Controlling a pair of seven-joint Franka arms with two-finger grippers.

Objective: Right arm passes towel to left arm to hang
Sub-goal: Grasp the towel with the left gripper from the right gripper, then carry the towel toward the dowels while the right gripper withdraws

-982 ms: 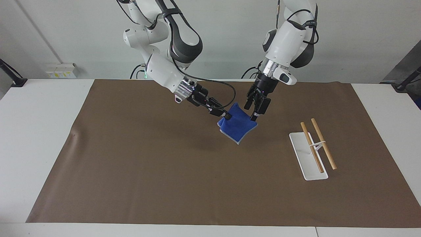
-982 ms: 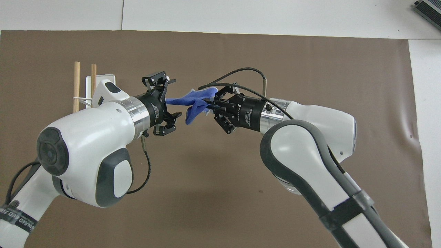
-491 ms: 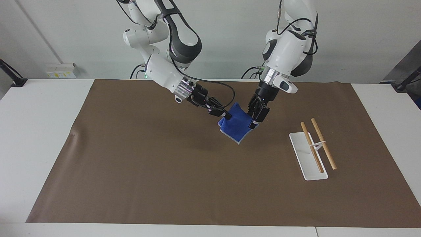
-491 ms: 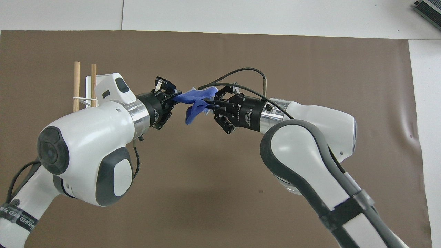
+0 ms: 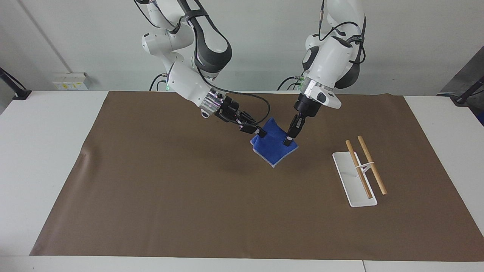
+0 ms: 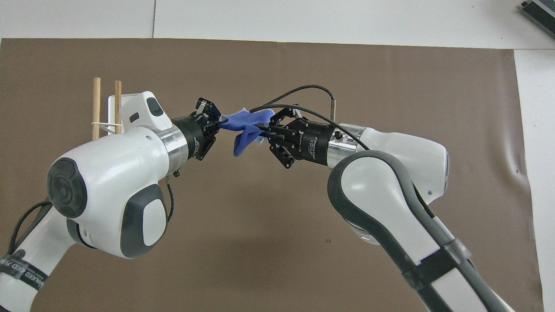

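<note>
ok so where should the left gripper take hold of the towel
At the free corner of the towel that points toward the rack, coming in from the rack's end. The right gripper pinches the corner at the right arm's end, so the cloth hangs spread between them. The left gripper is at that corner now.

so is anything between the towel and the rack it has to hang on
Nothing visible. The towel hangs in the air between the right gripper and left gripper, both shut on it. Only bare mat lies between it and the rack, toward the left arm's end.
</note>
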